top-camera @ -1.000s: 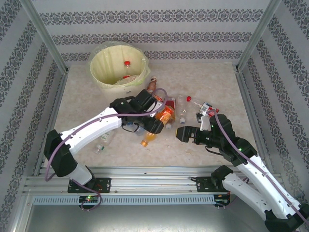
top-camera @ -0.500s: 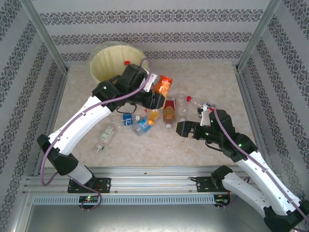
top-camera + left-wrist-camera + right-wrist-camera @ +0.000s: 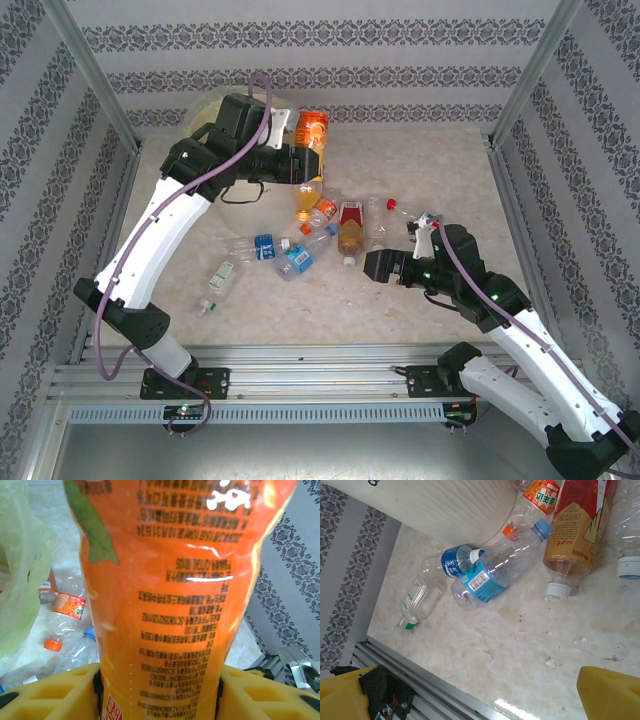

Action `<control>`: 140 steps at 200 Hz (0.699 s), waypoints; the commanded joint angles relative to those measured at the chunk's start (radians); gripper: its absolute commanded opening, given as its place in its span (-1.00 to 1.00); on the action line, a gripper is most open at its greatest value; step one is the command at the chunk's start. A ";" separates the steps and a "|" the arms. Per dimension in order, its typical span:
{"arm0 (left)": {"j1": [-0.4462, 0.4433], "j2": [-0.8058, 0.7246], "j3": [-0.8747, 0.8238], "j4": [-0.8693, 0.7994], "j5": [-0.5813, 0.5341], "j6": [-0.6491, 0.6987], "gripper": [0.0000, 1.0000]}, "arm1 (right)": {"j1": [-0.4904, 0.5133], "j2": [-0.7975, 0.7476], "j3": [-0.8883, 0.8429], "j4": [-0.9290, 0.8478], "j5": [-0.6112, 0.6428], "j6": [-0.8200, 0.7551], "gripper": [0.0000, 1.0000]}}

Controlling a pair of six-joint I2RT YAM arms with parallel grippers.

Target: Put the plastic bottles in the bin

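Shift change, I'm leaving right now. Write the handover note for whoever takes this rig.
Left gripper: shut on an orange bottle, held up next to the bin.
Right gripper: open, empty, over the table beside the loose bottles.
Done: nothing confirmed; the left arm hides the bin's inside.
Left to do: drop the orange bottle in, then clear the loose bottles, at least seven.

Overhead looks down, wrist cameras close, sharing bottles (image 3: 298,257)
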 commanded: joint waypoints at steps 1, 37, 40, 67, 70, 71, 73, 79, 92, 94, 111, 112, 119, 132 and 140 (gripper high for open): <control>0.201 0.062 0.176 0.058 0.057 -0.118 0.09 | -0.010 0.003 0.024 -0.015 0.029 -0.023 0.97; 0.296 0.084 0.151 0.179 0.140 -0.226 0.09 | -0.012 0.009 0.032 -0.021 0.027 -0.031 0.96; 0.302 0.086 0.150 0.186 0.144 -0.230 0.09 | -0.011 0.008 0.031 -0.020 0.028 -0.031 0.97; 0.346 0.110 0.153 0.220 0.151 -0.251 0.09 | -0.012 0.000 0.024 -0.017 0.027 -0.028 0.96; 0.350 0.112 0.154 0.220 0.148 -0.251 0.10 | -0.012 -0.001 0.023 -0.017 0.027 -0.027 0.97; 0.351 0.114 0.154 0.220 0.147 -0.251 0.09 | -0.012 -0.002 0.023 -0.017 0.027 -0.027 0.97; 0.354 0.115 0.155 0.220 0.144 -0.251 0.09 | -0.012 -0.002 0.022 -0.017 0.027 -0.028 0.97; 0.361 0.120 0.156 0.220 0.137 -0.250 0.09 | -0.012 -0.005 0.019 -0.019 0.029 -0.028 0.97; 0.376 0.131 0.156 0.225 0.121 -0.244 0.09 | -0.012 -0.009 0.014 -0.019 0.030 -0.026 0.96; 0.378 0.134 0.157 0.225 0.117 -0.243 0.09 | -0.012 -0.009 0.015 -0.019 0.031 -0.027 0.96; 0.385 0.151 0.160 0.221 0.082 -0.225 0.09 | -0.013 -0.012 0.014 -0.019 0.032 -0.027 0.96; 0.385 0.152 0.161 0.220 0.081 -0.223 0.09 | -0.013 -0.012 0.014 -0.020 0.031 -0.026 0.96; 0.384 0.161 0.163 0.219 0.067 -0.214 0.10 | -0.013 -0.012 0.014 -0.020 0.033 -0.027 0.97; 0.384 0.176 0.167 0.210 0.039 -0.189 0.10 | -0.014 -0.011 0.015 -0.022 0.033 -0.025 0.96; 0.385 0.183 0.163 0.208 0.020 -0.170 0.10 | -0.013 -0.012 0.015 -0.025 0.034 -0.027 0.96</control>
